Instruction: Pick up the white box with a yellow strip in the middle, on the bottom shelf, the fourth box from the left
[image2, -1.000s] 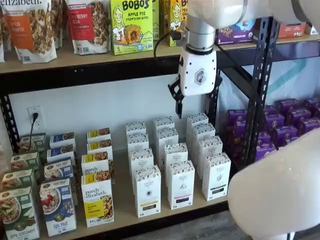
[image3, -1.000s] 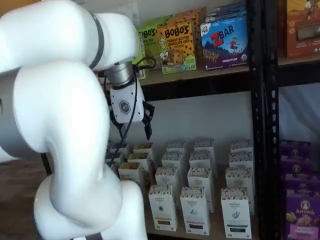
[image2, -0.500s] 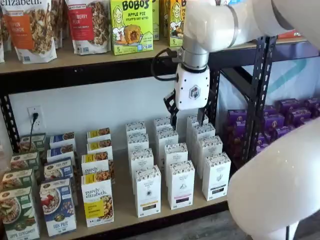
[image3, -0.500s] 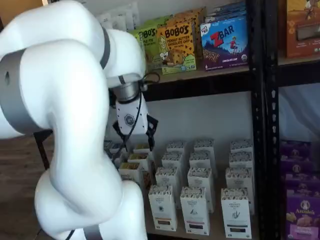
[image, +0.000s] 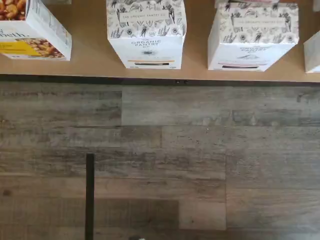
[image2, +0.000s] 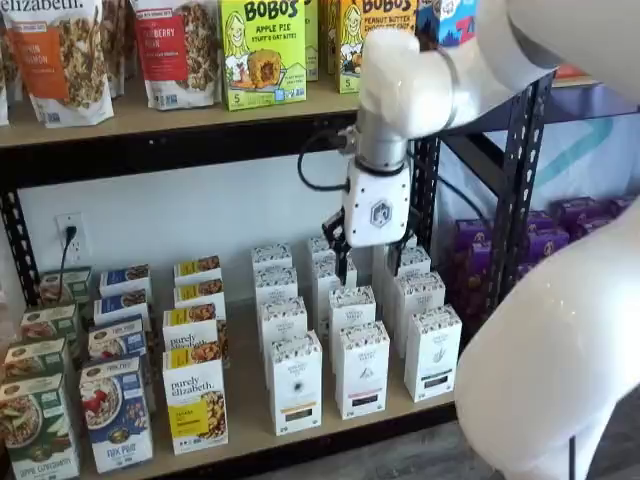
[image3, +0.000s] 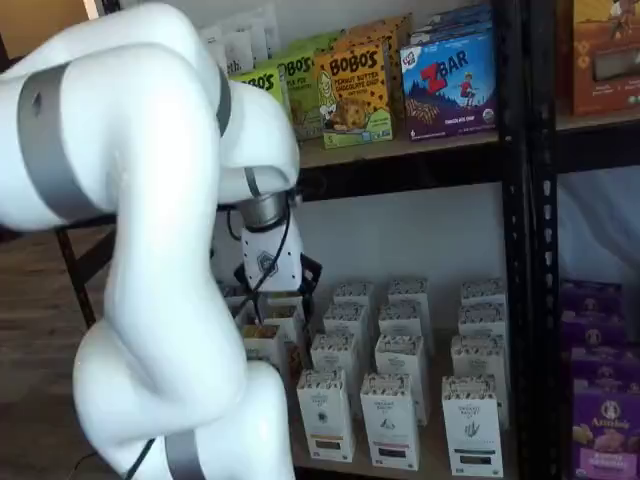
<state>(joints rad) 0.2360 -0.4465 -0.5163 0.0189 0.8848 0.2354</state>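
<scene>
The white box (image2: 296, 385) with a thin yellow strip stands at the front of the bottom shelf (image2: 245, 425), just right of a purely elizabeth box. It also shows in the wrist view (image: 146, 35), speckled cap up, at the shelf's front edge (image: 90, 62), and in a shelf view (image3: 325, 415). My gripper (image2: 365, 248) hangs well above it and slightly to its right, over the floor in front of the shelf. It also appears in a shelf view (image3: 275, 285). Its black fingers stand apart with nothing between them.
A white carton with a pink strip (image: 252, 35) stands right of the target, and a purely elizabeth box (image: 30, 30) stands left of it. More white cartons fill the rows behind. A black upright (image2: 520, 180) and purple boxes (image2: 580, 230) are at the right. Wood-plank floor (image: 200, 150) lies in front.
The gripper has come down and moved left, still in front of the shelf. Its fingers stay apart.
</scene>
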